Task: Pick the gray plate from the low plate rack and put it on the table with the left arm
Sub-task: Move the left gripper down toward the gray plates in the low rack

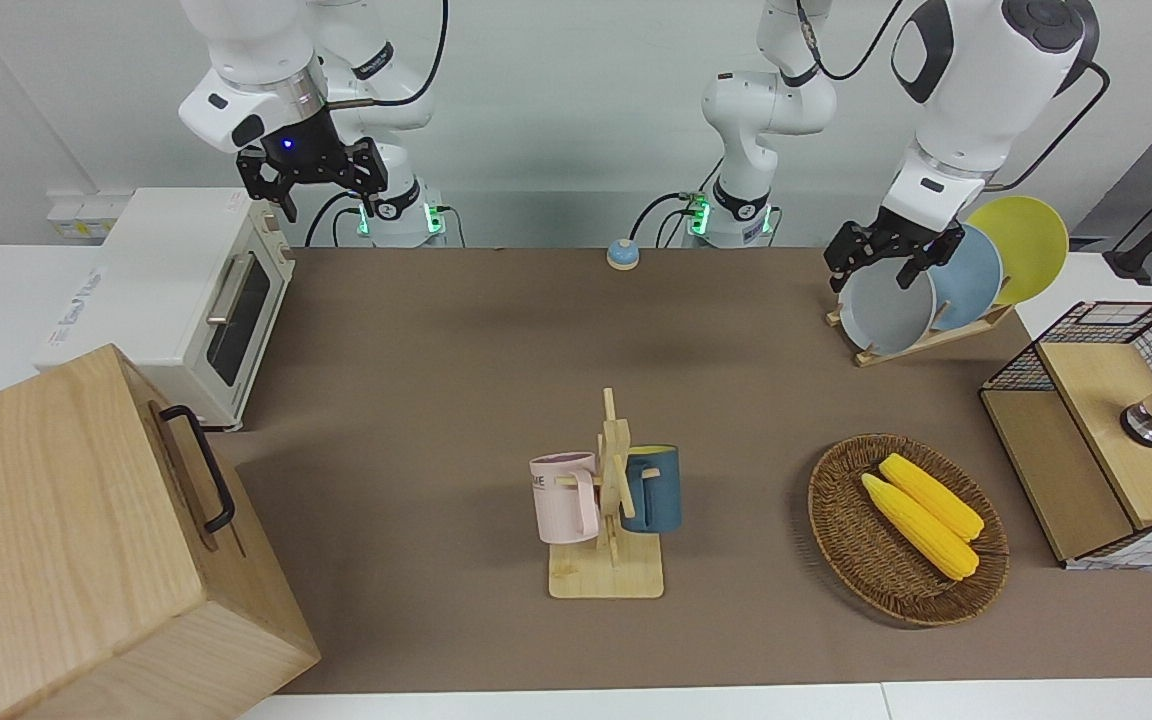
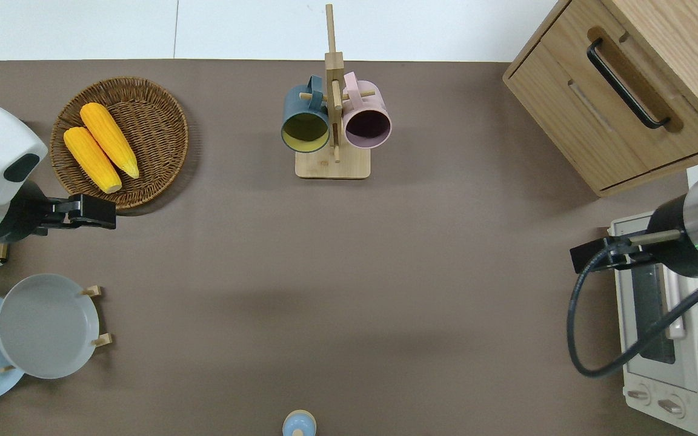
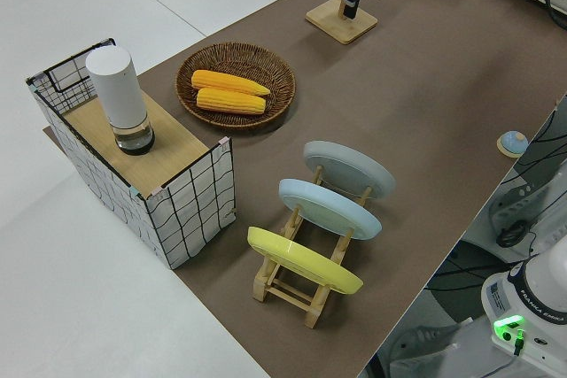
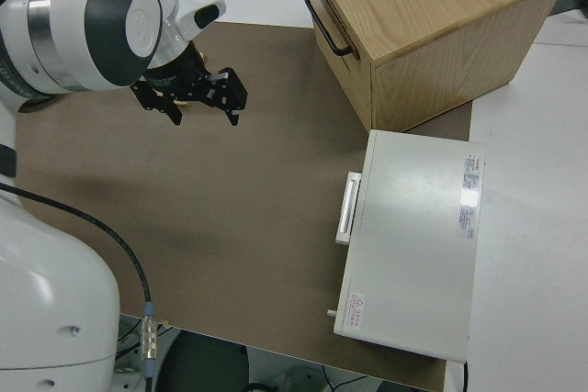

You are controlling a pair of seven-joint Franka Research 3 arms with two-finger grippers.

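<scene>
The gray plate (image 1: 884, 312) leans in the end slot of the low plate rack (image 1: 936, 340) that lies toward the table's middle. It also shows in the overhead view (image 2: 46, 326) and the left side view (image 3: 350, 168). My left gripper (image 1: 882, 262) is open and empty, up in the air. In the overhead view it (image 2: 91, 213) is over the brown mat (image 2: 349, 272), between the wicker basket and the gray plate. It touches nothing. My right arm is parked, its gripper (image 1: 314, 188) open and empty.
A blue plate (image 1: 971, 275) and a yellow plate (image 1: 1026, 240) lean in the same rack. A wicker basket (image 1: 841, 520) holds two corn cobs. A mug tree (image 1: 608, 500) holds two mugs. A wire-sided box (image 1: 1096, 440), a toaster oven (image 1: 186, 300), a wooden cabinet (image 1: 86, 540) and a small bell (image 1: 622, 254) stand around.
</scene>
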